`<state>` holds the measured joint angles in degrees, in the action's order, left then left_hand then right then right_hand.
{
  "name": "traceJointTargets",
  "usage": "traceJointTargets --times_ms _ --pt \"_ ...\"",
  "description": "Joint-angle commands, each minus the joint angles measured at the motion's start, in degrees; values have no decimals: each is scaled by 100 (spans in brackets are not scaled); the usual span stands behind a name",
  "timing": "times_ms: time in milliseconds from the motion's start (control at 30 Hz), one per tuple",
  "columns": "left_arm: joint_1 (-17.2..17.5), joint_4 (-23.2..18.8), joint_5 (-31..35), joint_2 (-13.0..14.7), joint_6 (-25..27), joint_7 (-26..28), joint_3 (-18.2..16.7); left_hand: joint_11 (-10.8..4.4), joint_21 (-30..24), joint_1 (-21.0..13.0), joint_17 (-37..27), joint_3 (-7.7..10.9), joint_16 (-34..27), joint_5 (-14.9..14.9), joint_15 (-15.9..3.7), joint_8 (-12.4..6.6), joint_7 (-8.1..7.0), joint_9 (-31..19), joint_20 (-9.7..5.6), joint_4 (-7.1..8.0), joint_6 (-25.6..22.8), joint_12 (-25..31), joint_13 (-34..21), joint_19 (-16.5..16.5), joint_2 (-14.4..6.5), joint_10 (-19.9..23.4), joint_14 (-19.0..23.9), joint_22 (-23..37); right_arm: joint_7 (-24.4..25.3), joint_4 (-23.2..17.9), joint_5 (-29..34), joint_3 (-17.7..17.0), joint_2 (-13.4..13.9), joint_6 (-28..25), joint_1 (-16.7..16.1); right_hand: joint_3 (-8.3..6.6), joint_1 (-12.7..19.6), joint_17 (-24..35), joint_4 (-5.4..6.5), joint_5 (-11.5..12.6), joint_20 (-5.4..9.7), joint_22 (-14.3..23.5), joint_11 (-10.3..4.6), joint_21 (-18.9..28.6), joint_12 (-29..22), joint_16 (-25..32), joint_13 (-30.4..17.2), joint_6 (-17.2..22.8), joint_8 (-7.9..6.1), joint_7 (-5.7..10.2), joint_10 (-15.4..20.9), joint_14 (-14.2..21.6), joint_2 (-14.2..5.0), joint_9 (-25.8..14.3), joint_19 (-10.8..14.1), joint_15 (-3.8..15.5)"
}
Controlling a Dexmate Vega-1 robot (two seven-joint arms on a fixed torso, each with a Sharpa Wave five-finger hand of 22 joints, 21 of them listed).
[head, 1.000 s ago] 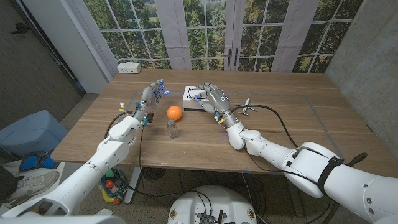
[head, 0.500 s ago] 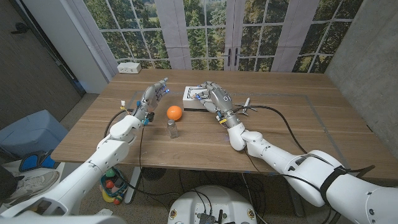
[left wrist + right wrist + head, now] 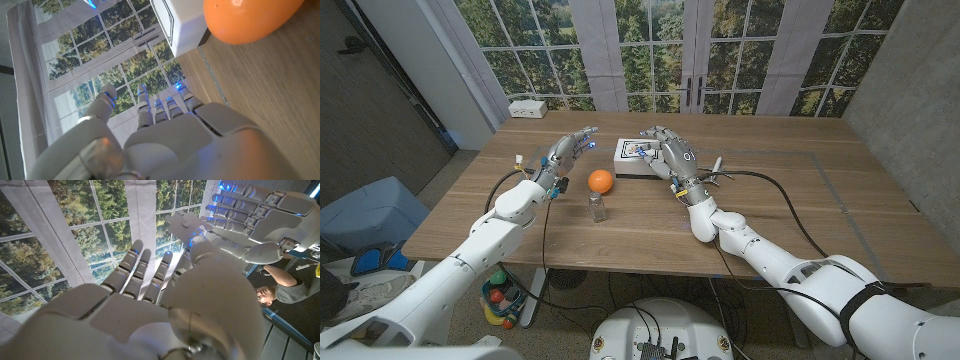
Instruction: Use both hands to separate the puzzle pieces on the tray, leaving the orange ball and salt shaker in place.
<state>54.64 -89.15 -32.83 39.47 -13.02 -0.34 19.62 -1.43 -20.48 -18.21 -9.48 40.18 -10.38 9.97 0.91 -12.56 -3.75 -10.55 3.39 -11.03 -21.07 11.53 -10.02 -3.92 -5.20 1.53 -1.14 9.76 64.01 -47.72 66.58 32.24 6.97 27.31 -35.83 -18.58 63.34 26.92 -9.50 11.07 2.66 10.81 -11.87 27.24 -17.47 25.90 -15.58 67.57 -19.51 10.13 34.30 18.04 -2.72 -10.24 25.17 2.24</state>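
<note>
In the head view, the left robot hand [image 3: 563,157] stood raised above the wooden surface [image 3: 770,215] with its fingers spread and reaching toward the white tray [image 3: 623,157], holding nothing; the tray lay just beyond and to the inner side of its fingertips; the orange ball [image 3: 601,181] sat just beside that robot hand on its inner side, and the salt shaker [image 3: 597,206] stood a little nearer the robot than the ball, both apart from the tray and untouched; the right robot hand [image 3: 667,156] hung over the tray's near right part, fingers apart and curved downward, and whether they touched the puzzle pieces [image 3: 636,150] could not be told, since the hand covered much of them.

In the left wrist view, the left robot hand [image 3: 165,135] showed its back, fingers extended and apart with nothing between them; the tray's white wall [image 3: 182,25] lay ahead of the fingertips and the orange ball [image 3: 247,19] close beside it.

In the right wrist view, the right robot hand [image 3: 150,295] was open and empty, its fingers straight; the left robot hand [image 3: 240,220] faced it, near but apart.

The step in hand looked like positioning, both robot hands held raised by the tray, the right one having risen; the next move would call for each to settle on a different piece and pull apart, keeping the left wrist off the ball.
</note>
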Motion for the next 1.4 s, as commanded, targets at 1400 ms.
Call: traceJointTargets --times_ms 1400 --pt "417 -1332 3408 290 427 2225 177 -598 298 -2106 -21 31 -20 11 -243 -228 -857 -6 -318 -11 -1028 42 -22 -1110 1149 535 548 36 -278 -1789 -2130 1590 980 -1443 -95 -33 25 -156 4 87 134 -3 -22 46 -35 -233 -55 317 15 -50 270 123 221 -7 -16 1022"
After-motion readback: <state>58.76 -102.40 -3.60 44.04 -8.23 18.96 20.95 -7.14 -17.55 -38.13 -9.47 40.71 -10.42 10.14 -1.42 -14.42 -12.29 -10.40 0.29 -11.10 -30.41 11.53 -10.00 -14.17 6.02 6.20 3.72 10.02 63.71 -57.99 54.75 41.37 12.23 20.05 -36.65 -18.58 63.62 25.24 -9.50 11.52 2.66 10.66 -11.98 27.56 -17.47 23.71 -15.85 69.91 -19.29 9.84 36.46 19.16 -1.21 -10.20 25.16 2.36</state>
